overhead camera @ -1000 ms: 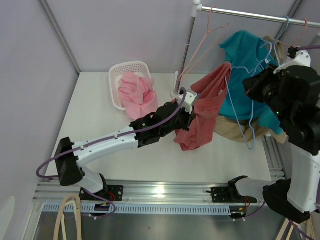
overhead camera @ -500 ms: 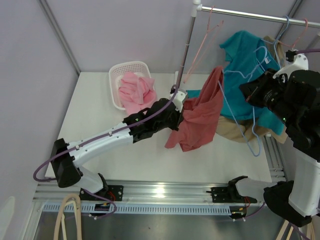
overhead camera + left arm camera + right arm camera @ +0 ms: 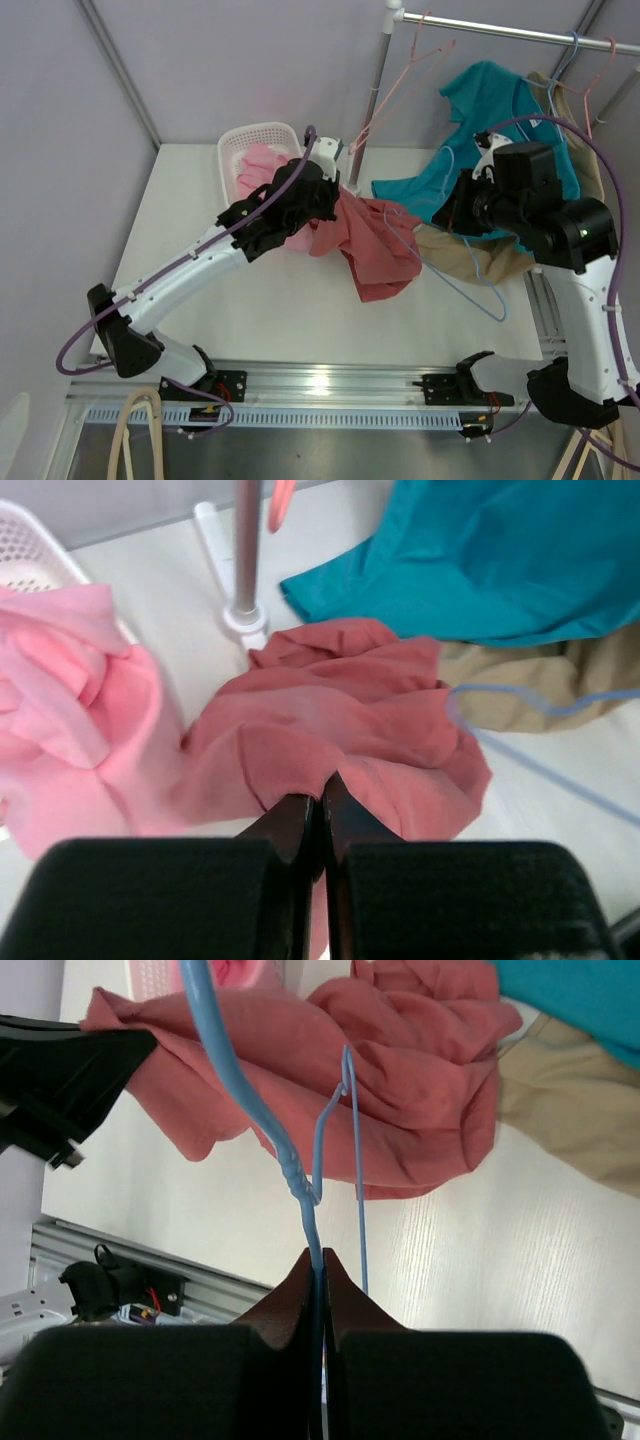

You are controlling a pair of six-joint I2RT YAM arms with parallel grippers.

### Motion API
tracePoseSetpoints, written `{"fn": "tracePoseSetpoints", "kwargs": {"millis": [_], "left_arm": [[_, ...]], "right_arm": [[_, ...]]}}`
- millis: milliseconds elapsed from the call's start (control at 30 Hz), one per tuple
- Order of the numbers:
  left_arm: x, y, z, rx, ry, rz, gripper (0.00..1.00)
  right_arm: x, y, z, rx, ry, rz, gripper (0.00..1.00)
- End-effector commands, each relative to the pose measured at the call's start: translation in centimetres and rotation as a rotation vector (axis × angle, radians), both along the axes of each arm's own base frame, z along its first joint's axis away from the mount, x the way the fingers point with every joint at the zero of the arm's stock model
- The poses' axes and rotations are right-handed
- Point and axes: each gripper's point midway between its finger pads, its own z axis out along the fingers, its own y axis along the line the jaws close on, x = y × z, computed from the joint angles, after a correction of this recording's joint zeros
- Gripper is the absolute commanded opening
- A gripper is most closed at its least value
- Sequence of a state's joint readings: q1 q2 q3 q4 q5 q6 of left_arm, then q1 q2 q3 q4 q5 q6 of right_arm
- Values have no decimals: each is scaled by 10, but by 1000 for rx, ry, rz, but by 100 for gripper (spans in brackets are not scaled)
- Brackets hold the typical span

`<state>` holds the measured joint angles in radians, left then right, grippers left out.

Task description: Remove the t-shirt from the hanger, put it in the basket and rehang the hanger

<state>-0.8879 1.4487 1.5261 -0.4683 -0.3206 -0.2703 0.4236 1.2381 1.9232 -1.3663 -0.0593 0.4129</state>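
Trailing rightward over the table (image 3: 200,225) from the left pincer (image 3: 322,815) clamped on its fold, the red t-shirt (image 3: 375,255) is met at its right edge by the blue hanger (image 3: 290,1172) pinched in the right pincer (image 3: 318,1272).

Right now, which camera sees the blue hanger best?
The right wrist view. The blue hanger looks biggest there, its twisted neck pinched in the right end effector and its wire running across the red t-shirt. The top view shows only a thin, faint outline; the left wrist view catches just a short stretch of wire.
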Motion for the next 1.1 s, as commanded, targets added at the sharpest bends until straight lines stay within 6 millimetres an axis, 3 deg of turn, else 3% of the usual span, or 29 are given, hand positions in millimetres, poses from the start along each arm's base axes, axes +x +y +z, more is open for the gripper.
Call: {"fn": "tracePoseSetpoints", "kwargs": {"millis": [0, 67, 200, 367, 400, 533, 600, 633, 667, 700, 767, 967, 1000, 1033, 1067], "left_arm": [[9, 19, -12, 30, 21, 67, 1], [3, 16, -4, -9, 16, 38, 1], [-8, 34, 25, -33, -22, 48, 1], [-13, 62, 89, -107, -106, 88, 1], [-11, 65, 94, -125, -111, 97, 1], [7, 92, 132, -183, -182, 185, 1], [26, 101, 147, -179, -213, 231, 1], [32, 112, 170, -189, -264, 254, 1], [39, 114, 178, -187, -291, 261, 1], [46, 115, 200, -206, -344, 266, 1], [61, 121, 222, -207, -438, 275, 1], [94, 134, 317, -297, -766, 256, 1], [104, 133, 318, -287, -773, 247, 1], [125, 140, 323, -285, -796, 269, 1], [124, 145, 340, -361, -835, 253, 1]], "right_arm": [[-35, -26, 19, -35, -65, -16, 0], [-29, -36, 32, -32, -130, -82, 0], [-3, -63, 60, -69, -318, -252, 0], [40, -67, 52, -136, -328, -343, 0], [51, -66, 60, -114, -366, -368, 0], [85, -66, 81, -87, -473, -411, 0], [106, -63, 90, -100, -526, -406, 0], [114, -63, 92, -117, -537, -403, 0], [123, -67, 95, -134, -555, -433, 0], [136, -67, 95, -157, -553, -445, 0], [153, -72, 103, -170, -589, -479, 0], [200, -88, 115, -140, -679, -565, 0], [205, -89, 115, -142, -684, -564, 0], [217, -89, 108, -153, -669, -567, 0], [220, -93, 118, -151, -695, -581, 0]]}}
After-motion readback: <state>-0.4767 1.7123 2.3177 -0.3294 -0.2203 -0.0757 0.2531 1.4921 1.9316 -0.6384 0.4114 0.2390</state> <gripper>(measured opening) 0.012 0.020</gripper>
